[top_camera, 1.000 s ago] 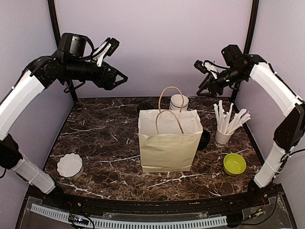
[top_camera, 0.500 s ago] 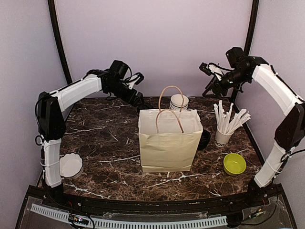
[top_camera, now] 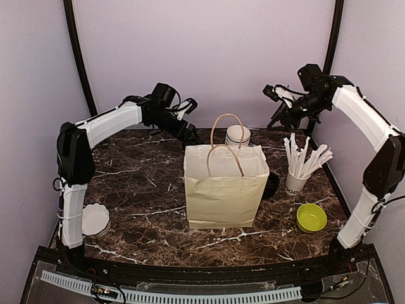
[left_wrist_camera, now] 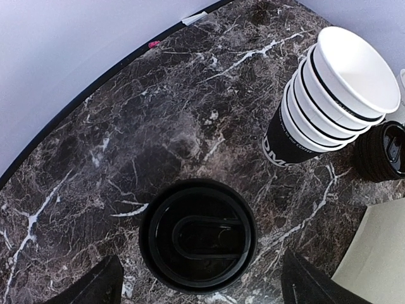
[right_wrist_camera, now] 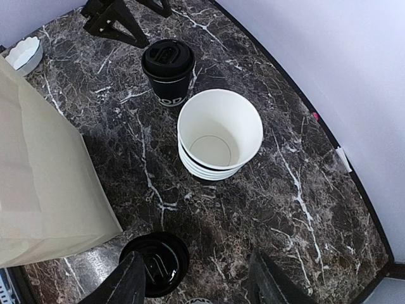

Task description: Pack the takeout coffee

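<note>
Dark marble table [top_camera: 139,183] w/ lilac walls [top_camera: 202,50]; L gripper [left_wrist_camera: 199,282], R gripper [right_wrist_camera: 199,282] both agape.

A robot lab test booth: a dark marble-patterned counter [top_camera: 139,183] under the paper bag [top_camera: 223,196], plain lilac walls [top_camera: 209,57] behind it, and white robot arms [top_camera: 107,123] on either side of it.
</note>
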You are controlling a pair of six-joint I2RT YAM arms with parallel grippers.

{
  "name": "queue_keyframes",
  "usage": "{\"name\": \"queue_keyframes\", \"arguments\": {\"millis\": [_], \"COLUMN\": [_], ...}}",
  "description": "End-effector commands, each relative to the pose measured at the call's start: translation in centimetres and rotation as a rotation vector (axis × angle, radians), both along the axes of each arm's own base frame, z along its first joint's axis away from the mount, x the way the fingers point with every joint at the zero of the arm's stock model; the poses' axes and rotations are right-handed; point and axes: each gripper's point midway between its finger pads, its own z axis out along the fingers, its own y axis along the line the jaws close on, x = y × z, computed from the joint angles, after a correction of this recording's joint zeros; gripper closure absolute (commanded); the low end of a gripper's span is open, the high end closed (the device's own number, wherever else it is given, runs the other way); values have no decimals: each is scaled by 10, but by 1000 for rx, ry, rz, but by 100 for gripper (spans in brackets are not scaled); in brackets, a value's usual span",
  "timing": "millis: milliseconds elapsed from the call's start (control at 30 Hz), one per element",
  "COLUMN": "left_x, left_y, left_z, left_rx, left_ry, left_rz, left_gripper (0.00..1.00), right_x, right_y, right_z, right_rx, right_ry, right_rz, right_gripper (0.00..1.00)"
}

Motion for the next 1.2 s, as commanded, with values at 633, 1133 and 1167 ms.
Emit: {"name": "queue_keyframes", "arguments": {"millis": [633,1133,1167], "left_x": [7,14,13], "left_y": [-24,-14,-14], "left_z": [-23,-26,-29], "left_rx": [72,107,111], "left_ry": [-39,-42,-38], "left_rz": [-21,36,36], "left_gripper": [24,11,10], "right_x": [4,3,3], "right_y": [5,6,6], "right_z": [7,6,6], "right_rx": [30,37,37], "right_ry": [-17,-10,-8], "right_rz": [11,18,17], "right_gripper": [43,43,42]}}
